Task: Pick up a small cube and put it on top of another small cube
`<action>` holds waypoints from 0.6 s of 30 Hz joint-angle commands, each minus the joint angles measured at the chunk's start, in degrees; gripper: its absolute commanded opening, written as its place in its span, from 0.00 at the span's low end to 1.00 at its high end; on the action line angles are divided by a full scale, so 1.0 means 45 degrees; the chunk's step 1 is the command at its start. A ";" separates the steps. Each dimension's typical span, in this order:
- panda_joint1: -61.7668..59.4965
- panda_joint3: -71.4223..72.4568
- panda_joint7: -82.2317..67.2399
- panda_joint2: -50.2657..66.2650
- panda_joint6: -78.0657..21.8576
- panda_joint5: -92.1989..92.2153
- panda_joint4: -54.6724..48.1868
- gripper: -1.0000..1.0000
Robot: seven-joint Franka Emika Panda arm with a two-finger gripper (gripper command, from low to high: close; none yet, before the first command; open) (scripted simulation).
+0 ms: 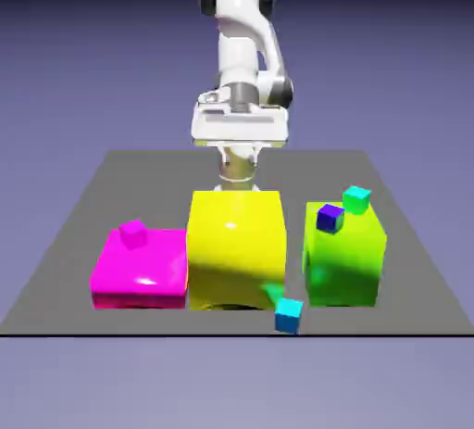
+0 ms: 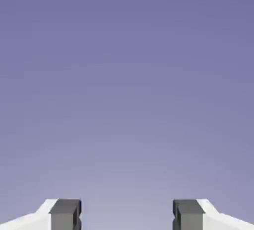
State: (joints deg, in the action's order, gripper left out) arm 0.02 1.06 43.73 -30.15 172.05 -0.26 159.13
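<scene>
We read no brand, label or lettering on the robot, blocks or cubes. In the hand view, the gripper [image 2: 127, 214] has its jaws spread wide, holding nothing. In the exterior view, we find the sky-blue small cube [image 1: 288, 316] near the table's [image 1: 407, 279] front edge, before the yellow block [image 1: 236, 246].

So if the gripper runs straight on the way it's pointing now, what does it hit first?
Nothing that shows: ahead of the gripper the hand view has only plain backdrop, so the way looks free, though its depth is hard to judge.
</scene>
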 commanded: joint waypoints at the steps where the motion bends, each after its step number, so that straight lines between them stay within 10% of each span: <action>1: -0.0124 0.0196 0.0234 0.0462 -0.0361 -0.0048 -0.0345 0.50; 18: -0.2225 0.3522 0.4208 0.8307 -0.6492 -0.0867 -0.6193 0.50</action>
State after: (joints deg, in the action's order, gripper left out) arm -9.98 16.91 62.66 7.22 142.84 -4.17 131.27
